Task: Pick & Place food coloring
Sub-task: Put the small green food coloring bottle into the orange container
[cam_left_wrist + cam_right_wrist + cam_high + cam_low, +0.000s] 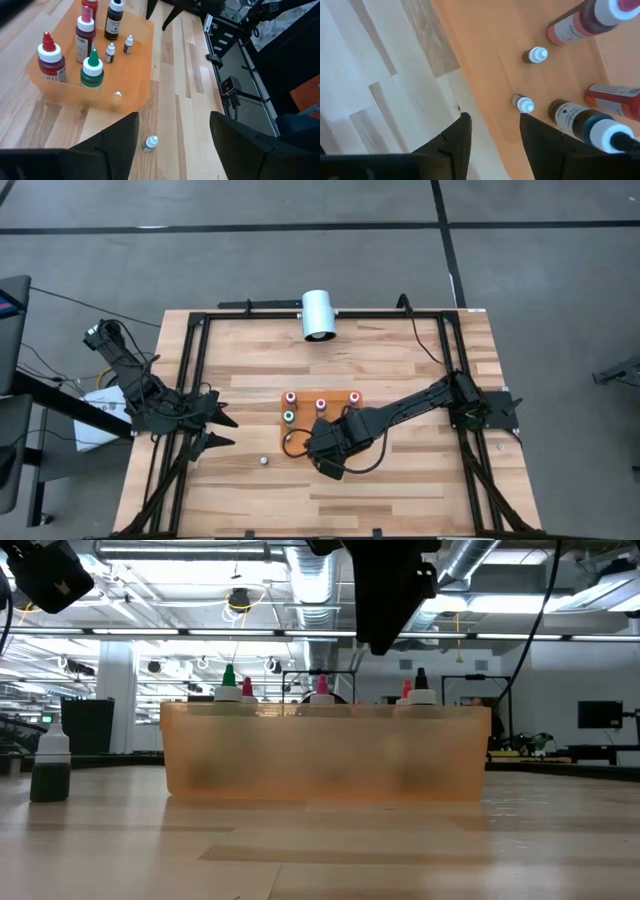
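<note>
- Left wrist view, nearest to the camera: the left gripper point(172, 137) has its two dark fingers spread wide and nothing is between them.
- Just beyond these fingers a tiny food coloring bottle point(150, 144) stands alone on the bare wooden table point(190, 100). It is pale with a white cap and a darker body, and its long axis is upright, cap pointing up.
- In the low view this same lone bottle point(51, 766) stands apart, to one side of the orange tray point(325, 752), and it is vertical.
- Farther on, the orange tray point(135, 65) holds the bigger bottles: one with a green top point(92, 70), two with red tops point(50, 56), one dark with a white cap point(114, 20). All are upright.
- Between them two more tiny bottles point(110, 52) stand on the tray floor, both upright with white caps.
- In the high view the left gripper point(215, 428) is at the left side of the table, well apart from the tray point(345, 402).
- The right gripper point(325, 452) hangs over the near edge of the tray.
- In the right wrist view the right gripper point(492, 131) is open and holds nothing; one tiny bottle point(523, 103) is just beyond its fingertips, another point(537, 54) a little farther.
</note>
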